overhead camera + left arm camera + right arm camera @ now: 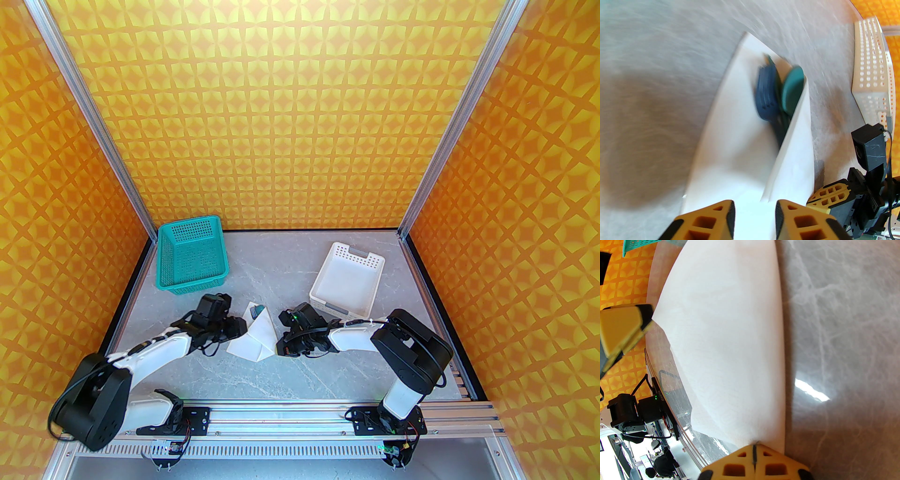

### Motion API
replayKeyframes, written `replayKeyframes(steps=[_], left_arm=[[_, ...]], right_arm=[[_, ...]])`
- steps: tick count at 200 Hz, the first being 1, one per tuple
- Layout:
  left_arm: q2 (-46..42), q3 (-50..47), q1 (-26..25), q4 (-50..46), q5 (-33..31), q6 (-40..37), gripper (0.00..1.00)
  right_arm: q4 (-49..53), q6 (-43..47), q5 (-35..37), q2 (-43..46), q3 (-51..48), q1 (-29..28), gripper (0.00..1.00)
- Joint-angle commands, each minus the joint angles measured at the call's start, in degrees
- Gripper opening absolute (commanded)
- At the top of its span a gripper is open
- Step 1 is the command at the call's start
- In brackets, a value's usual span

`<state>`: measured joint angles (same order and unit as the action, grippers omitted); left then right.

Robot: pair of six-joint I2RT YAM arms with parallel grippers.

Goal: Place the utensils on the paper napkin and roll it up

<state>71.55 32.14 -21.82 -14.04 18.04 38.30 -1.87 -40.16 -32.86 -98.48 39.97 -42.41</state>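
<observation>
Your left gripper (pixel 754 212) has its fingers spread over the paper napkin (pixel 731 152). The utensils (pixel 780 93) already lie on it, mid-table, with one side folded over them. Your right gripper (pixel 754 448) pinches its edge. Most rolling is left, I think.

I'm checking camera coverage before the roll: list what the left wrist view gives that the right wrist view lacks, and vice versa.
Left wrist: the utensils tucked in the fold, the left gripper open, the white tray. Right wrist: the right gripper shut on the paper napkin, a corner of the teal basket. Both: that napkin and the grey table.
</observation>
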Motion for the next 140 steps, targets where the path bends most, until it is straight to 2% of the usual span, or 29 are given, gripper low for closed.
replayKeyframes(steps=[1, 44, 140], left_arm=[[-3.90, -1.76, 2.48, -7.72, -1.40, -2.07, 0.42], [-5.96, -4.51, 3.47, -11.14, -0.85, -2.09, 0.50], [1.06, -5.90, 2.80, -4.71, 6.87, -1.15, 0.51]], right_arm=[[8.76, 1.14, 7.00, -3.17, -1.39, -0.21, 0.00], [9.33, 1.45, 7.20, -3.32, -0.68, -0.30, 0.00], [10.26, 1.58, 7.70, -3.16, -0.33, -0.48, 0.00]])
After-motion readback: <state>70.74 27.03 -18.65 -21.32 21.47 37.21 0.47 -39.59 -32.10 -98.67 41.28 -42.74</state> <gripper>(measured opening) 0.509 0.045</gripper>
